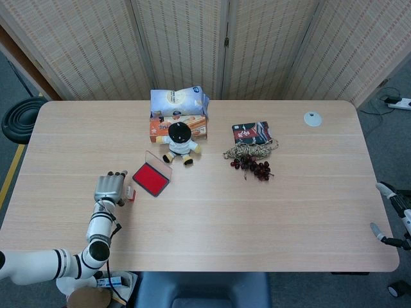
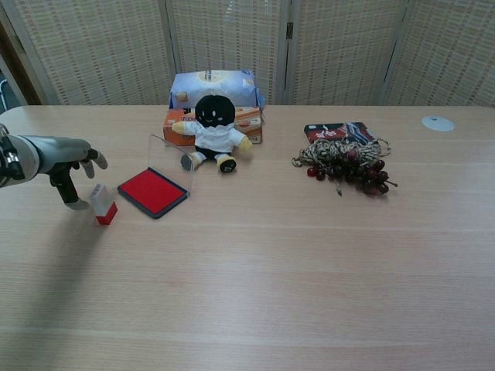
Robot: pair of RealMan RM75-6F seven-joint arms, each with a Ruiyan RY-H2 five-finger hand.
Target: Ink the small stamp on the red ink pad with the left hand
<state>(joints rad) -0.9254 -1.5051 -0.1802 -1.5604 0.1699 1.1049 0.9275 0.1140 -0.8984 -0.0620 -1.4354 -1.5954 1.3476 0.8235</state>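
The small stamp, a clear body with a red base, stands alone on the table just left of the red ink pad. The pad's clear lid stands open behind it. My left hand hovers just left of the stamp with its fingers spread and nothing in it; its thumb hangs down close beside the stamp. Only a few fingers of my right hand show, past the table's right edge. They are spread, with nothing in them.
A plush doll sits behind the pad, in front of a snack box and a blue-white bag. A dark packet, twine and dark grapes lie at centre right. A small white disc is far right.
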